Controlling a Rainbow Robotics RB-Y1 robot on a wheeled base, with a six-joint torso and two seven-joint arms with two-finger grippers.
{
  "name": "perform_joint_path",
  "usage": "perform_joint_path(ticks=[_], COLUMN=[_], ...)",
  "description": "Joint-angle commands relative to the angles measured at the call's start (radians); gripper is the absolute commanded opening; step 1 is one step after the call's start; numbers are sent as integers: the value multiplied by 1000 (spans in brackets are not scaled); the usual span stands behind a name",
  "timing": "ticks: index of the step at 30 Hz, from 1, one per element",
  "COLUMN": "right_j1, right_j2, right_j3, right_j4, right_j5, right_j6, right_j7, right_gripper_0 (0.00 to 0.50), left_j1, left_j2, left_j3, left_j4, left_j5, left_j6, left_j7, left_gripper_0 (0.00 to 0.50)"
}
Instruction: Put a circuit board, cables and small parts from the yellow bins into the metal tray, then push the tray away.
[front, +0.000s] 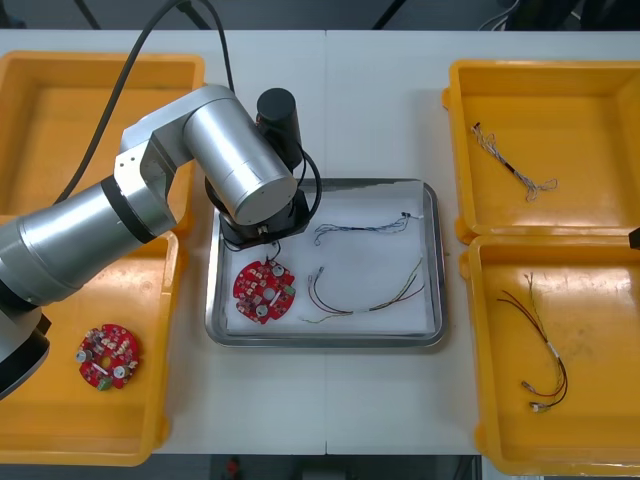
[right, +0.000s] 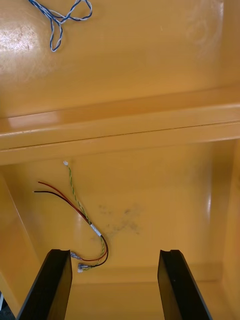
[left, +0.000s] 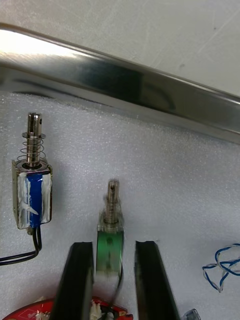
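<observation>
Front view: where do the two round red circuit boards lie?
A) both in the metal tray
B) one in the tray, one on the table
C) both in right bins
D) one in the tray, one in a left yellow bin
D: one circuit board lies in the metal tray by the left claw, the other board in the near left yellow bin; the right claw hangs open over a right bin.

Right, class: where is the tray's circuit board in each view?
Front view: circuit board in metal tray's near-left corner.
Left wrist view: red edge behind left gripper, shut on small metal part.
Right wrist view: right gripper over yellow bin.
Shared: tray's blue and white cable.
</observation>
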Motion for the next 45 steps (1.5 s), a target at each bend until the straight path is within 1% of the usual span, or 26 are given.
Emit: perform_joint_path(ticks=[1,2,3,4,5,7,9,10,11,13,15,18,21,22,24,25,27,28,29,35,36,37,38,39,42,45], right_j1=[8,8,8,8,8,8,8,8,8,8,8,8,8,8,8,8,8,8,8,8,28,28,28,20,-3,-41], right_j2=[-6,-6,-6,-6,-6,-6,-6,-6,-6,-6,-6,-6,-6,-6,-6,-6,-6,-6,-6,-6,-6,-6,-10,-30,-46,-49], right_j3=[-36,-36,-36,-36,-36,-36,-36,-36,-36,-36,-36,-36,-36,-36,-36,-36,-36,-36,-36,-36,-19,-18,-9,1,33,67], right_j4=[-22,-22,-22,-22,-22,-22,-22,-22,-22,-22,-22,-22,-22,-22,-22,-22,-22,-22,-22,-22,-7,-7,-6,-9,-12,-18], right_j5=[6,6,6,6,6,6,6,6,6,6,6,6,6,6,6,6,6,6,6,6,6,6,6,1,-6,-18], right_j6=[4,4,4,4,4,4,4,4,4,4,4,4,4,4,4,4,4,4,4,4,5,7,7,7,5,4], right_j7=[-12,-12,-12,-12,-12,-12,-12,-12,-12,-12,-12,-12,-12,-12,-12,-12,-12,-12,-12,-12,-10,-9,-9,-7,0,13], right_gripper_0=[500,500,500,500,500,500,500,500,500,500,500,500,500,500,500,500,500,500,500,500,500,500,500,500,500,500], left_j1=[4,4,4,4,4,3,-3,-3,-16,-32,-62,-91,-132,-138,-164,-171,-189,-189,-189,-172,-166,-163,-157,-148,-121,-82], left_j2=[-20,-20,-20,-20,-18,-15,-9,-9,-3,3,21,49,107,120,170,187,259,278,316,483,517,532,561,586,621,653], left_j3=[-13,-13,-12,-13,-12,-12,-12,-12,-10,10,48,90,163,179,219,226,252,260,277,332,332,332,332,334,347,363], left_j4=[-4,-4,-4,-4,-4,-12,-23,-23,-38,-55,-78,-102,-144,-153,-177,-184,-213,-220,-236,-247,-247,-247,-248,-248,-248,-250], left_j5=[-8,-8,-9,-11,-12,-17,-17,-17,-11,9,52,110,189,202,256,271,330,342,366,503,526,535,557,572,590,593], left_j6=[-14,-14,-14,-14,-12,-12,-8,-8,9,54,114,164,232,241,273,279,293,295,295,298,298,298,298,296,295,292], left_j7=[75,76,76,76,76,76,76,76,81,85,87,85,81,79,68,67,56,53,41,-117,-151,-168,-203,-240,-327,-419], left_gripper_0=[340,359,364,384,389,422,445,445,458,481,500,500,500,500,500,500,500,500,500,500,500,500,500,500,500,500])
